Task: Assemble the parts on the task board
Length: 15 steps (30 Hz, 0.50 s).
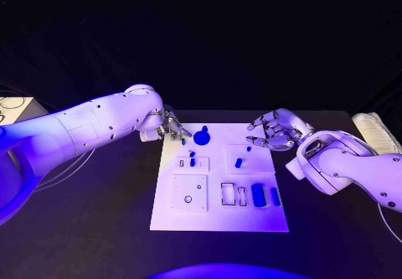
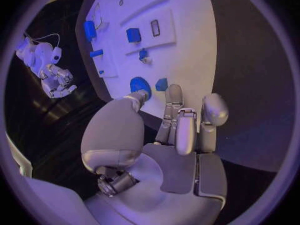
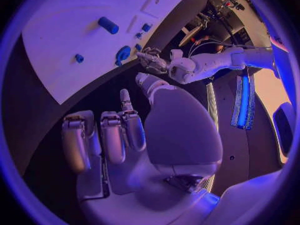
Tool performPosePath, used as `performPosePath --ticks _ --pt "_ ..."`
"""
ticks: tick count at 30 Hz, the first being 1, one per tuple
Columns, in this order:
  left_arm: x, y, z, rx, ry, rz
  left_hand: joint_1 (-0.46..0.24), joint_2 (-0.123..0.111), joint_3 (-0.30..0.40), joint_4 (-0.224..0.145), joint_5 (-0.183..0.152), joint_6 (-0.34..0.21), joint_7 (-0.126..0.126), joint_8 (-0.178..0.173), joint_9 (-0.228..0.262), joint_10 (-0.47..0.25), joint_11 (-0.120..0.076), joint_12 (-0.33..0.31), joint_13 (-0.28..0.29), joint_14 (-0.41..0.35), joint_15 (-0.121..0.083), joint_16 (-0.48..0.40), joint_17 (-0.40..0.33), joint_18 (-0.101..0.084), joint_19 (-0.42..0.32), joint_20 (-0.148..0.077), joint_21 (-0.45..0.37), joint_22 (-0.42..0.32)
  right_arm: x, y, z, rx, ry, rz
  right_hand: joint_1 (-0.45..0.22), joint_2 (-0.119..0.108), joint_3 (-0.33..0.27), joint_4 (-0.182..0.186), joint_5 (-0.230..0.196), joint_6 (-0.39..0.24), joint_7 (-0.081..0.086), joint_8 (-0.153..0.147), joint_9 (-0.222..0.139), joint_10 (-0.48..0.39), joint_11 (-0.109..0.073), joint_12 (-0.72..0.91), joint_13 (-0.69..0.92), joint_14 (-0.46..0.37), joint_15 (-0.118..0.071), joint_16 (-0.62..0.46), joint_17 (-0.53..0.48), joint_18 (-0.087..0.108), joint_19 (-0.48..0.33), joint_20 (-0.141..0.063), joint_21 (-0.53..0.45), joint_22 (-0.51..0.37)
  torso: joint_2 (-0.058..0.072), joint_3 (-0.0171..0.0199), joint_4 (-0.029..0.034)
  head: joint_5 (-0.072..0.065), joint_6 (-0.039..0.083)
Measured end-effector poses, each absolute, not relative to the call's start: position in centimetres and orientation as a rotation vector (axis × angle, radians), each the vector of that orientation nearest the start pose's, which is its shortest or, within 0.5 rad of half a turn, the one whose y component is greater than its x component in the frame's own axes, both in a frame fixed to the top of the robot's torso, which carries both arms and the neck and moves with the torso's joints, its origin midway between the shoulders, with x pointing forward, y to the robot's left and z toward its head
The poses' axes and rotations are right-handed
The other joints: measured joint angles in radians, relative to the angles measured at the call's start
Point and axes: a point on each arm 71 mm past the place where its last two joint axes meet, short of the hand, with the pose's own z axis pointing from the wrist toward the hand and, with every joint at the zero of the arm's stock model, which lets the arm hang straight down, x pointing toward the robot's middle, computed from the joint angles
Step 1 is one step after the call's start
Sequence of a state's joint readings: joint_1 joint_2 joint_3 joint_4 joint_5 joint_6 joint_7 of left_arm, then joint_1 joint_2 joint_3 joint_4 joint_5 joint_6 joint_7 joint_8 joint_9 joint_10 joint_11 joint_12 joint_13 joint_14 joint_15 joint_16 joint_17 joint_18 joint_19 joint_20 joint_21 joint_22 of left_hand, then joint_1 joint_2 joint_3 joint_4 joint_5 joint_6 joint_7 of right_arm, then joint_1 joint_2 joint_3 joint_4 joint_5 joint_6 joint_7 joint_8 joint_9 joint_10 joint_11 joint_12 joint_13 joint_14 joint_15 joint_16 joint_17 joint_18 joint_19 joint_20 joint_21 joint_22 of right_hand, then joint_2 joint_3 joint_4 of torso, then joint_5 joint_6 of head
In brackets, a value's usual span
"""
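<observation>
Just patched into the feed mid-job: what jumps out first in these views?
The white rectangular task board lies mid-table, dotted with small blue parts; one, a round blue disc-shaped part, sits near its far edge. The silver left hand hovers at the board's far left corner beside that disc, and the silver right hand hangs at the far right corner, fingers apart, both holding nothing.
</observation>
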State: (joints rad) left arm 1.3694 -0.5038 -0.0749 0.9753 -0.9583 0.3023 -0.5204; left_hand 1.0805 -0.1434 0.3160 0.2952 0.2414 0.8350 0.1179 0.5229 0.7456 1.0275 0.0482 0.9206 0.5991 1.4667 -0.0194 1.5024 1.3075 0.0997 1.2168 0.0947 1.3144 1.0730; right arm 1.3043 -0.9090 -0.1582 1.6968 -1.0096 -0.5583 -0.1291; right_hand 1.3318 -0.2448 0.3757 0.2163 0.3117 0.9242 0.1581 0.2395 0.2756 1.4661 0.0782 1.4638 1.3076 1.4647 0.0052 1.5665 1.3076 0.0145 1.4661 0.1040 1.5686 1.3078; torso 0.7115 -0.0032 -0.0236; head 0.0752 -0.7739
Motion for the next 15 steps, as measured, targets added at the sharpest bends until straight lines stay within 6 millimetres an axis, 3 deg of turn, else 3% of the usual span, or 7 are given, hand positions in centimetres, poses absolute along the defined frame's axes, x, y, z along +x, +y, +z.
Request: performPosePath --ticks 15 --pt "58.09 20.36 -18.18 -0.301 2.352 -0.285 0.032 0.012 0.003 -0.003 0.0 0.009 -0.009 0.017 -0.001 0.0 0.0 0.008 -0.003 0.0 0.0 0.0 0.0 0.0 0.0 0.0 0.0 0.008 46.02 -19.83 -16.27 0.305 1.623 0.841 0.0 0.0 0.0 0.0 0.0 0.0 0.0 0.0 0.0 0.0 0.0 0.0 0.0 0.0 0.0 0.0 0.0 0.0 0.0 0.0 0.0 0.0 -0.002 0.0011 0.0005 0.0 -0.004"
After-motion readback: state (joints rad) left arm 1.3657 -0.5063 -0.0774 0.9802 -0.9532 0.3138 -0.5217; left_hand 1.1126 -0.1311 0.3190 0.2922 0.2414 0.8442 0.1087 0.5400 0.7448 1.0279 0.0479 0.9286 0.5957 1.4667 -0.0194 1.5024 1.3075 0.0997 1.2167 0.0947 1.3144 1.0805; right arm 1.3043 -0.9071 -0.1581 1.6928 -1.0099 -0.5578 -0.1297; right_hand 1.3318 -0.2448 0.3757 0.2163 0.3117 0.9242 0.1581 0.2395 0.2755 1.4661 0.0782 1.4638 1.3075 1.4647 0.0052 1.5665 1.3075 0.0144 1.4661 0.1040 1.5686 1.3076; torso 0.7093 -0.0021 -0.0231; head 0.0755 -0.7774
